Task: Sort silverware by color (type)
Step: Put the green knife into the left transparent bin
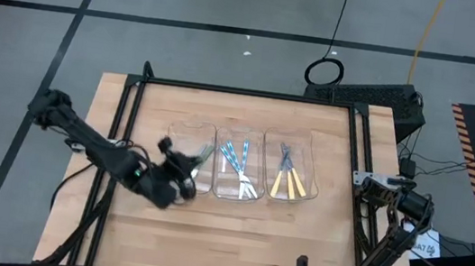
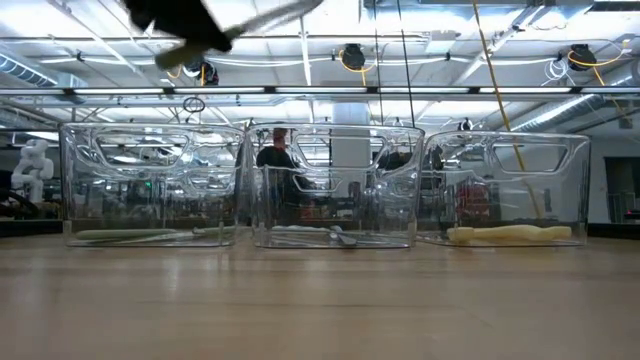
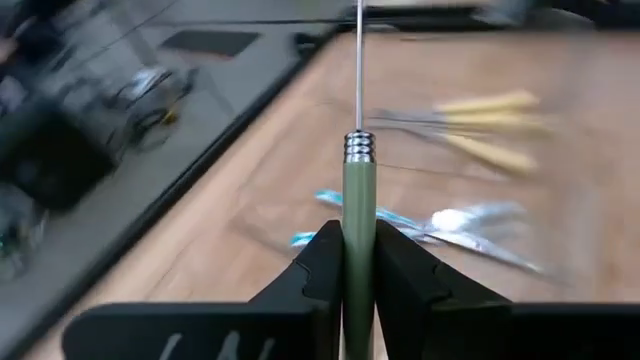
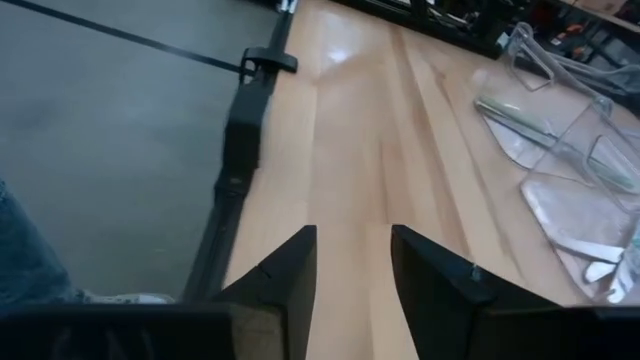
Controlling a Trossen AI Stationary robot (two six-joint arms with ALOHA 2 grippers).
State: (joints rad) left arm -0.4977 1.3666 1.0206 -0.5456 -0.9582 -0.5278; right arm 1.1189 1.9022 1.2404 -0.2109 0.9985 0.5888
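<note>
I have the left hand closed tight on a slim green-handled utensil, its green handle pinched between the two dark fingers and its silvery metal shaft running straight out ahead of them. From above, that hand sits over the near edge of the leftmost clear plastic bin, with the green piece angled up across the bin's inner corner. In the low view the piece is lifted above the bins, near the top of the picture.

The rest of the silverware lies in the bins on the light wooden tabletop. The middle clear bin holds the light-blue-handled pieces, and the rightmost clear bin holds the yellow-handled pieces. Low down, I can see something green lying flat on the floor of the leftmost bin.

My right hand waits off at the tabletop's near edge, well apart from the bins, fingers parted with only bare wood between them, holding nothing. A person shows in the room beyond the bins.
</note>
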